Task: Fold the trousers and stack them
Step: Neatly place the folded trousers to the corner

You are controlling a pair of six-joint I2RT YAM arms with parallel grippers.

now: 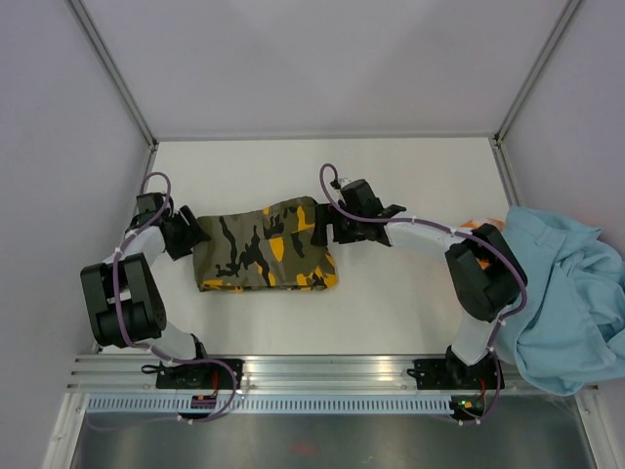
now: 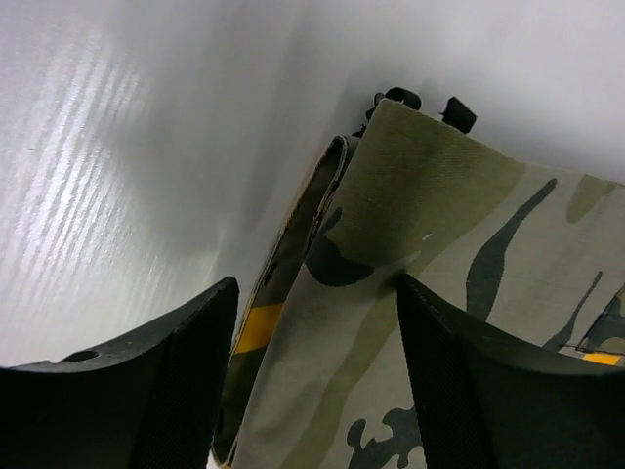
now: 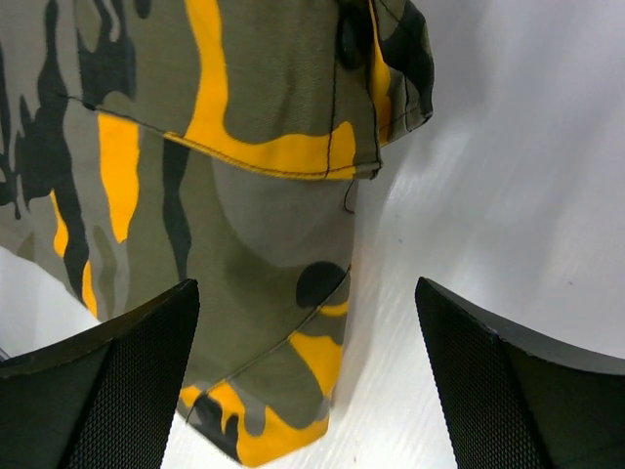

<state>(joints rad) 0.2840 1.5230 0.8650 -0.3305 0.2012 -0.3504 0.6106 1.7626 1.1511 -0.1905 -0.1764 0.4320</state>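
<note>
While the trousers [image 1: 264,246] lie folded into a thick rectangle at the middle of the table [image 1: 410,313], a gripper stands at each short end. At the left edge the left gripper [image 1: 188,234] has its jaws apart, clamping nothing; its wrist view shows layered cloth edges between the fingers [image 2: 176,381]. At the upper right corner the right gripper [image 1: 330,223] is spread wide and released, the cloth lying ahead of it. A blue garment [image 1: 566,293] hangs over the table's right edge

I note left arm [image 1: 122,298] and right arm [image 1: 480,278] folded low, wrists turned inward toward each other. The left fingers [image 2: 181,381] stand parted; the right fingers [image 3: 107,391] are spread wide.
</note>
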